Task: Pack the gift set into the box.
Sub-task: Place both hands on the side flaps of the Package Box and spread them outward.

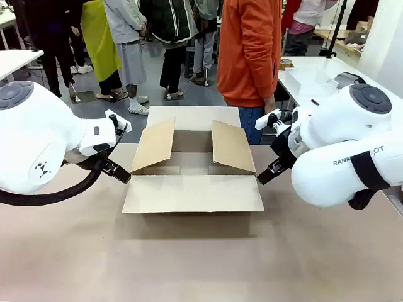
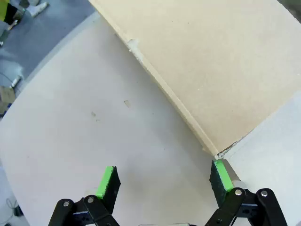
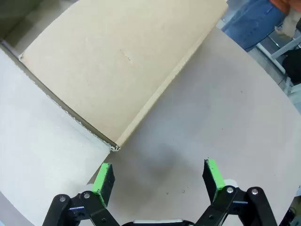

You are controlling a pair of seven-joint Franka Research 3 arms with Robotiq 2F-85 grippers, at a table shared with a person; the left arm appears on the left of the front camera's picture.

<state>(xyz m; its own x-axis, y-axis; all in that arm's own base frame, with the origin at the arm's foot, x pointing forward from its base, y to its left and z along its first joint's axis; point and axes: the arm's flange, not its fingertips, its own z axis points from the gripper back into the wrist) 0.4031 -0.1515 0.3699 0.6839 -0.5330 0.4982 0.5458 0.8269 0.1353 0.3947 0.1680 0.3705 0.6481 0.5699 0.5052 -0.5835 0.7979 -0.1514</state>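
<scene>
**Item 1. Box** (image 1: 192, 194). Brown corrugated carton at the centre of the front view, standing square on the tabletop (image 1: 189, 264). The near flap lies flat toward the bottom of the frame, the far flap is folded away, and the two side flaps lean up and inward. The mouth is therefore only partly open for loading from above. The part of the floor that can be seen is plain cardboard, so packing is judged not yet begun.

**Item 2. Left end effector** (image 2: 164, 176). Released, with the green pads well apart and nothing between them. It faces the outer side of the left flap (image 2: 211, 70), whose lower corner sits just beside one pad (image 2: 222, 175). It is probably posted there to keep that flap from closing inward.

**Item 3. Right end effector** (image 3: 157, 174). Also released and holding nothing. It is aimed at the right flap (image 3: 117, 61), whose corner lies near one pad. This mirrors the left side, so the carton is flanked on both sides.

**Item 4. Person** (image 1: 249, 50). Wears an orange top and stands at the upper centre, just behind the carton.
</scene>
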